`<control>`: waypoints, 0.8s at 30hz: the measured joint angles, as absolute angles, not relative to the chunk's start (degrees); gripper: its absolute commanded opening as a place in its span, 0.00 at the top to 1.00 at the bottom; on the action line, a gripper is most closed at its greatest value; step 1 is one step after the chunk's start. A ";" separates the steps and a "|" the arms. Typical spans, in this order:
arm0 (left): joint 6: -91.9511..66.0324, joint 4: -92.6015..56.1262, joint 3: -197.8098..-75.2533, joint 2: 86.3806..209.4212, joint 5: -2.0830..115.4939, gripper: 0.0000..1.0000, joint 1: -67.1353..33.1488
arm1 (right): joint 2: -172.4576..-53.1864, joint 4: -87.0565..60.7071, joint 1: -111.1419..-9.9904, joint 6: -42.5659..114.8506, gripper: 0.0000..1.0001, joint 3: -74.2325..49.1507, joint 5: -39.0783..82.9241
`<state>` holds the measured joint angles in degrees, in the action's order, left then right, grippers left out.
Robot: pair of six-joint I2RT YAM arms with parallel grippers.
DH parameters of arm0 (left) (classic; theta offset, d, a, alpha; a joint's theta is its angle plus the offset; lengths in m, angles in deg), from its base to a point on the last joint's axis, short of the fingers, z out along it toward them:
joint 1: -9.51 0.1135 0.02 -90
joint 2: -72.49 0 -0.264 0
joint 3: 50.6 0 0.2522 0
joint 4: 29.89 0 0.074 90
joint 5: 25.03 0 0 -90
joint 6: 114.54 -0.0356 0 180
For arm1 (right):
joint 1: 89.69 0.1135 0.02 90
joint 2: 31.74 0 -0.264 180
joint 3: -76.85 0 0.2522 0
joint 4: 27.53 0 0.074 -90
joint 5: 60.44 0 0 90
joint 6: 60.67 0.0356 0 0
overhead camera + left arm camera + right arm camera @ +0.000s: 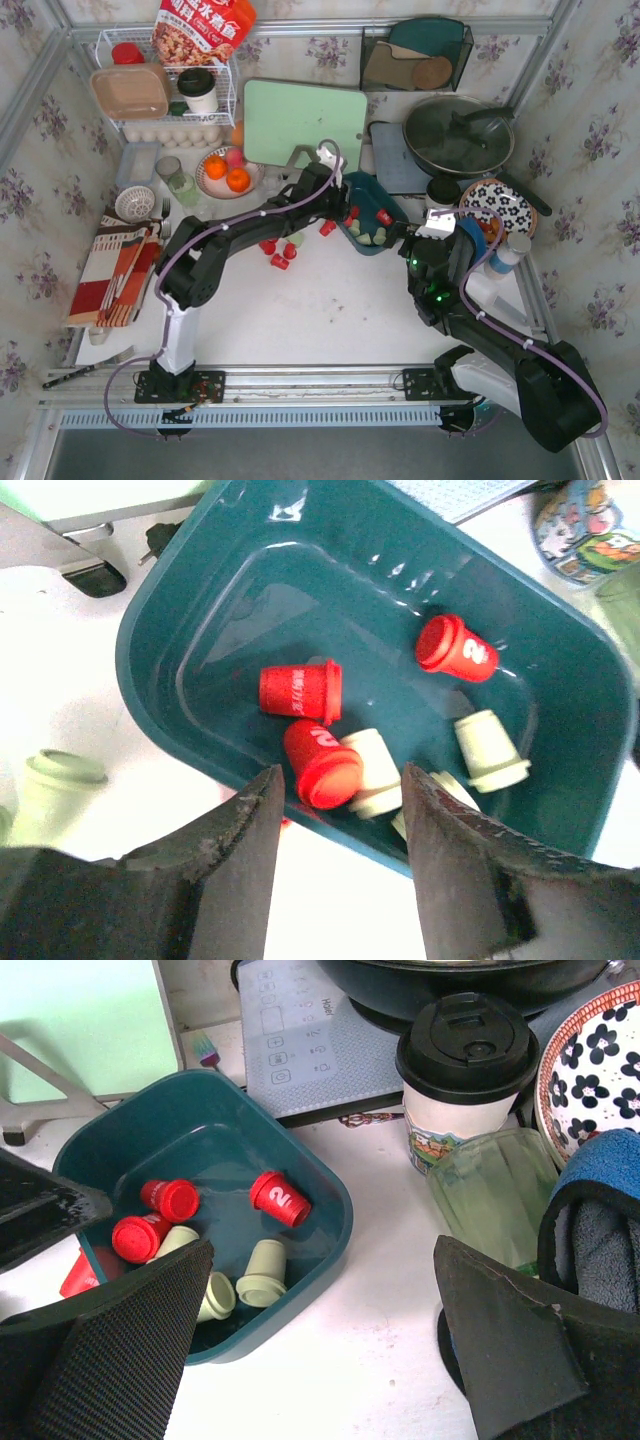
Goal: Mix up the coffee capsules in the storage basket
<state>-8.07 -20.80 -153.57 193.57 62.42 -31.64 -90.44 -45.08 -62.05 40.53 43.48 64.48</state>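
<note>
The dark teal storage basket [392, 198] sits at the table's middle right, also in the left wrist view [160, 610] and the right wrist view [330, 1200]. Three red capsules [300, 690] and about three pale green ones [490, 750] lie in it, also in the right wrist view [280, 1198]. Several red capsules [280, 255] lie loose on the table left of it, and a pale green one [60, 780] is beside it. My left gripper [340, 770] is open and empty above the basket's left rim. My right gripper [322, 1245] is open and empty, just right of the basket [415, 240].
A black-lidded paper cup [465, 1070], a clear greenish glass [490, 1195], a blue cloth [600, 1210] and a floral plate [500, 205] crowd the basket's right. A pan [458, 135] and green cutting board [305, 120] stand behind. An orange bowl [228, 172] stands at left.
</note>
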 measured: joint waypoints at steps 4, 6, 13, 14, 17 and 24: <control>-8.53 -23.79 -148.37 188.13 63.99 0.36 -32.36 | -90.98 -45.15 -62.05 40.53 0.00 43.45 64.13; -8.55 -25.91 -144.72 185.03 65.22 0.35 -32.58 | -91.47 -45.10 -62.05 40.53 0.00 43.21 63.26; -7.68 -29.30 -126.77 169.05 74.46 0.28 -33.19 | -94.59 -44.71 -62.05 40.53 0.03 40.39 56.39; -7.37 -29.17 -124.33 166.58 76.54 0.28 -33.48 | -95.33 -44.58 -62.05 40.53 0.05 39.78 54.95; -6.15 -27.10 -118.43 160.24 82.51 0.28 -34.15 | -97.63 -44.49 -61.79 39.66 0.08 38.54 49.38; -0.09 -21.13 -105.27 146.10 93.26 0.27 -35.18 | -102.79 -44.40 -55.94 36.22 0.13 35.94 41.12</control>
